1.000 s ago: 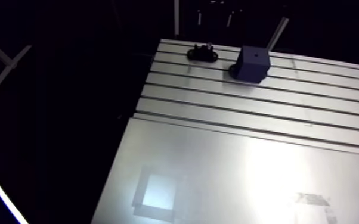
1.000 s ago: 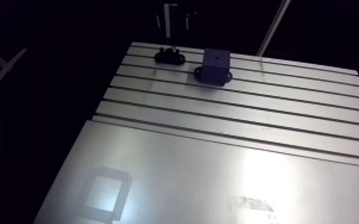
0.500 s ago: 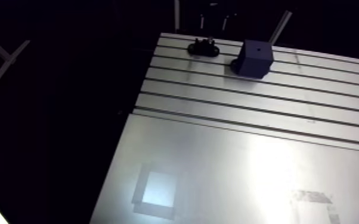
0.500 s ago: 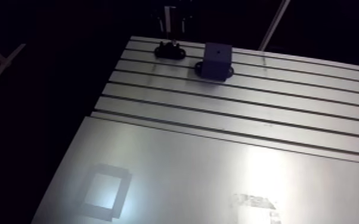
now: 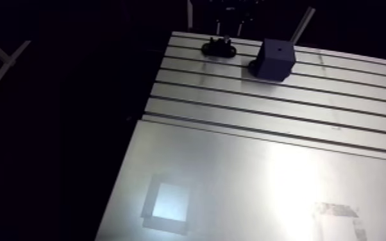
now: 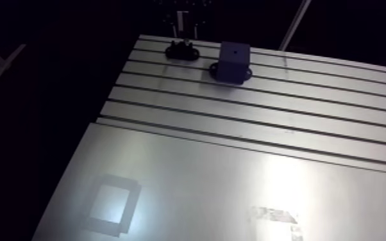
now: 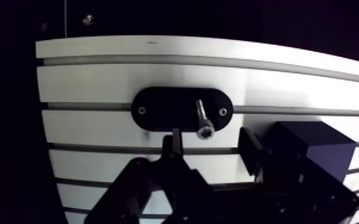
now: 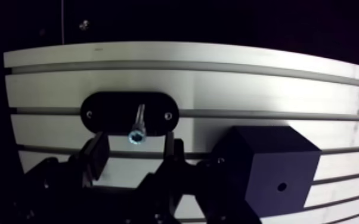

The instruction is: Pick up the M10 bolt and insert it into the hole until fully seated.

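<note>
Stretching across the arm view is a slotted aluminium tabletop (image 5: 247,160), smooth plate on its near part. Near its far edge sits a black oval holder (image 7: 182,109) with a silver M10 bolt (image 7: 202,122) standing head-up in it. A dark blue cube block (image 8: 271,164) with a small hole (image 8: 282,186) rests just beside. The pincer (image 7: 212,148) hangs over the holder, fingers spread, the bolt's head between them, untouched.

shiny metal bolt (image 7: 202,121), matt black plastic holder (image 7: 158,110) and block (image 8: 271,158), smooth brushed aluminium table (image 7: 98,83).
</note>
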`<state>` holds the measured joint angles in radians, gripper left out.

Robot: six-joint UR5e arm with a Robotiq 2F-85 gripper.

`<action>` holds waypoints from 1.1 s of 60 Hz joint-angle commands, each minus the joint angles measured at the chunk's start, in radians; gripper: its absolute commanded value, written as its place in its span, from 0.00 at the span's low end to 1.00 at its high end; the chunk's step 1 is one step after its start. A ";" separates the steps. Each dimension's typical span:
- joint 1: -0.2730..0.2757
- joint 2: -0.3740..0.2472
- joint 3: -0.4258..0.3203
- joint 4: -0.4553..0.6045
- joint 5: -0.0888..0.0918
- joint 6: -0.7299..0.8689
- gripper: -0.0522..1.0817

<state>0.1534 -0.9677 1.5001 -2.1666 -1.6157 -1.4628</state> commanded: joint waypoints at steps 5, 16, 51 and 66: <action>0.000 0.010 0.004 0.000 0.001 0.000 0.43; 0.000 0.011 0.005 0.000 0.001 0.000 0.44; 0.000 0.016 0.012 -0.054 0.006 -0.015 0.46; 0.000 0.022 0.010 -0.054 0.007 -0.015 0.46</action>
<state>0.1534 -0.9521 1.5115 -2.2171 -1.6094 -1.4766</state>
